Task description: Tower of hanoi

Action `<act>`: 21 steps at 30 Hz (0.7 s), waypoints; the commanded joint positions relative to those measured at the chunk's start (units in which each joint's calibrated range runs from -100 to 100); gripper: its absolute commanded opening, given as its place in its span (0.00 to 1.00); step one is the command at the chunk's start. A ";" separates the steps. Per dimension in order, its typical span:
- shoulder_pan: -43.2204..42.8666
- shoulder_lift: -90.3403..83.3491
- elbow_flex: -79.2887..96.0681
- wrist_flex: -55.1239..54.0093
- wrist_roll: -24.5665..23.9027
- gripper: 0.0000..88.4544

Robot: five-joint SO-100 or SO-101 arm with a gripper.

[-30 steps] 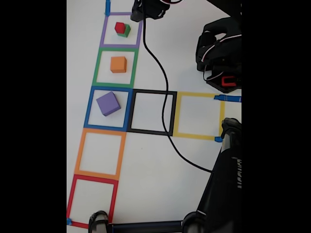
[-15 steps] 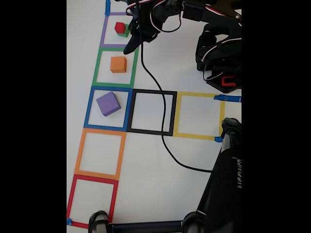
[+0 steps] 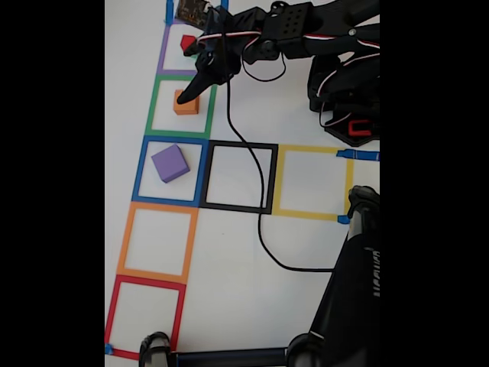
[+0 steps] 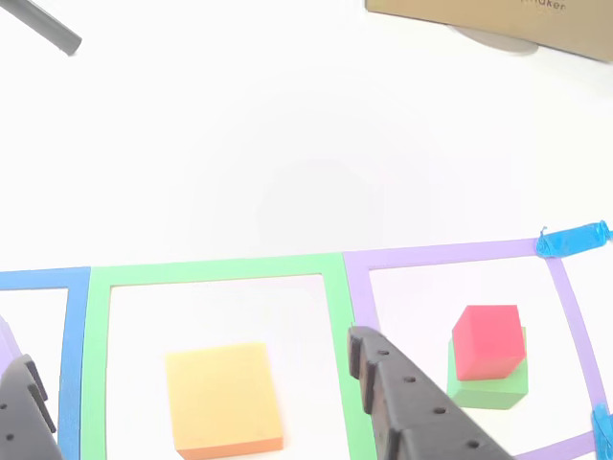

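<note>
I am holding my black two-finger gripper (image 4: pixel 192 383) wide apart over the plain orange cube (image 4: pixel 224 399), one finger (image 4: pixel 407 407) showing on each side of it in the other view and nothing between them yet. The orange cube is sitting inside the green tape square outline (image 3: pixel 182 106), near its middle. The small red cube (image 4: pixel 488 341) is resting on the green cube (image 4: pixel 503 385) inside the purple tape outline (image 3: pixel 191 47) next door, and the big purple cube (image 3: pixel 170 163) is lying in the blue tape outline (image 3: pixel 170 170).

To do this grasp well, I am judging that I should centre over the orange cube, square my fingers to its flat sides (it looks roughly aligned with the tape), descend straight and avoid nudging the nearby red-on-green stack.
</note>
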 commanded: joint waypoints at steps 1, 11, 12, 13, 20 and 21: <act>-2.28 5.25 2.60 -14.58 0.18 0.45; -4.39 20.84 9.05 -40.33 0.18 0.45; -3.91 22.37 9.24 -41.79 0.18 0.45; -3.43 23.82 9.42 -43.32 0.18 0.45; -1.80 34.48 8.51 -51.91 0.18 0.44; -1.51 36.10 8.24 -53.12 0.18 0.44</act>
